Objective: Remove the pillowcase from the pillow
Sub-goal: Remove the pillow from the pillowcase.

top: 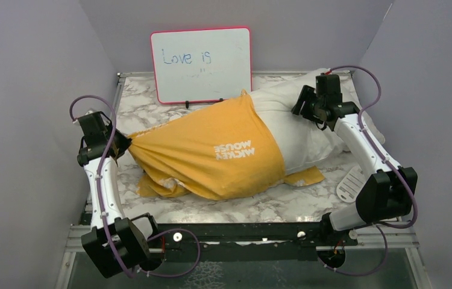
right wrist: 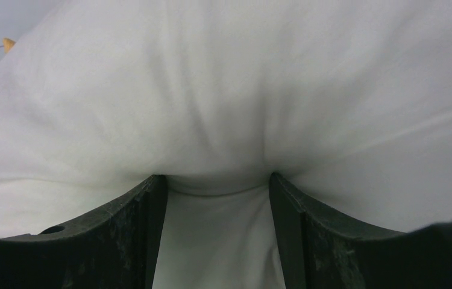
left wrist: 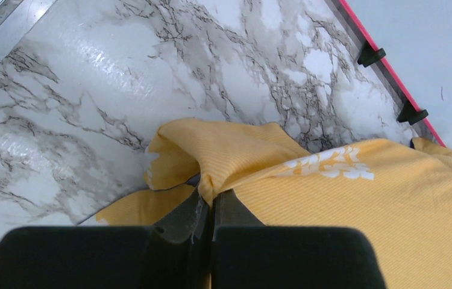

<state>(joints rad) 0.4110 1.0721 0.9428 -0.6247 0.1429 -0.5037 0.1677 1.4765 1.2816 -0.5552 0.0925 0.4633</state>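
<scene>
The pillowcase (top: 211, 150), yellow-orange face up with white "Mickey Mouse" lettering, covers the left half of the pillow (top: 308, 129). The white right half sticks out bare. My left gripper (top: 126, 144) is shut on the gathered left end of the pillowcase. In the left wrist view the gripper (left wrist: 213, 195) pinches a yellow fold (left wrist: 344, 205) well above the marble. My right gripper (top: 301, 108) sits on the pillow's far right part. In the right wrist view the gripper (right wrist: 217, 180) presses into the white pillow (right wrist: 223, 90), with a thick bulge held between the jaws.
A pink-framed whiteboard (top: 201, 65) reading "Love is" stands at the back; its edge shows in the left wrist view (left wrist: 428, 48). A small white slotted disc (top: 351, 183) lies by the right arm. Purple walls close in left, right and back of the marble table (top: 241, 208).
</scene>
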